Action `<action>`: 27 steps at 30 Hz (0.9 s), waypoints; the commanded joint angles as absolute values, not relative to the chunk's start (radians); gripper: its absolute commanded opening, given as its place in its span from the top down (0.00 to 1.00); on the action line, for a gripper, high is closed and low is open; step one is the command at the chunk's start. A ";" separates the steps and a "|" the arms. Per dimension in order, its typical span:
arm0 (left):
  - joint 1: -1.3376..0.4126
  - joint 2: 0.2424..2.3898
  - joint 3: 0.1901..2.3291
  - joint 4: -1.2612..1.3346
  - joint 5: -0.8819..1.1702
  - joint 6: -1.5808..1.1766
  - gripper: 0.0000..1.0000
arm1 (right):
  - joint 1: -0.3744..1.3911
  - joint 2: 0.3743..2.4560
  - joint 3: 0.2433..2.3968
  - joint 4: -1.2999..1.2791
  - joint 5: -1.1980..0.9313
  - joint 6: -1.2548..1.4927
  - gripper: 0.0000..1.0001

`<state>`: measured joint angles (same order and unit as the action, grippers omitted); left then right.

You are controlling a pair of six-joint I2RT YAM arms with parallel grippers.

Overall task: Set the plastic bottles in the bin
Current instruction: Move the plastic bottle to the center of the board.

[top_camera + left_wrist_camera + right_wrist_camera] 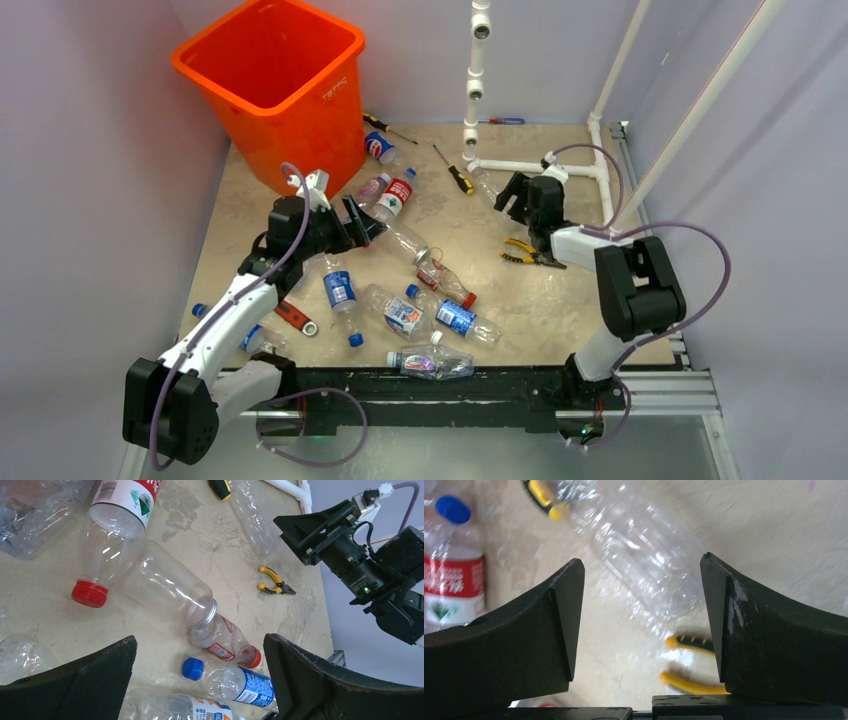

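the tall orange plastic bin (300,130) stands mouth-up at 11 o'clock on the beige worktop (560,300), likely so bottles can drop in from above; the left hand (199,640) hangs open, jaws wide, probably to straddle the clear unlabelled plastic bottle (165,587) lying on its side just ahead at 11 o'clock; the right hand (641,560) is open too, with a crumpled clear plastic bottle (644,545) at its 12 o'clock, seemingly untouched.

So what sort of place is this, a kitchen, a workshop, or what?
Probably a robotics lab test cell. The left arm and right arm are bolted to a rail at the edge of the table, plain wall panels close it in, and plastic bottles, pliers and an orange bin look staged for practice.
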<state>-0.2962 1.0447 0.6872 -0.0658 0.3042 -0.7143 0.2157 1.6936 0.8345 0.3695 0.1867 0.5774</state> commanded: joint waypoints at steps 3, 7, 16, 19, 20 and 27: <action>-0.290 1.051 0.675 -0.015 0.346 -0.736 0.03 | 0.236 1.514 0.784 0.410 0.178 0.558 0.12; -0.290 1.051 0.673 0.023 0.353 -0.741 0.03 | 0.237 1.584 0.878 0.314 0.118 0.421 0.01; -0.290 1.058 0.670 0.023 0.363 -0.741 0.03 | 0.265 1.746 1.007 0.170 0.113 0.265 0.01; -0.290 1.065 0.667 0.035 0.377 -0.750 0.03 | 0.275 1.788 1.037 0.127 0.156 0.252 0.01; -0.290 1.065 0.667 0.036 0.380 -0.751 0.04 | 0.278 1.802 1.043 0.121 0.161 0.249 0.01; -0.290 1.060 0.667 0.033 0.376 -0.750 0.04 | 0.292 1.865 1.076 0.105 0.173 0.257 0.08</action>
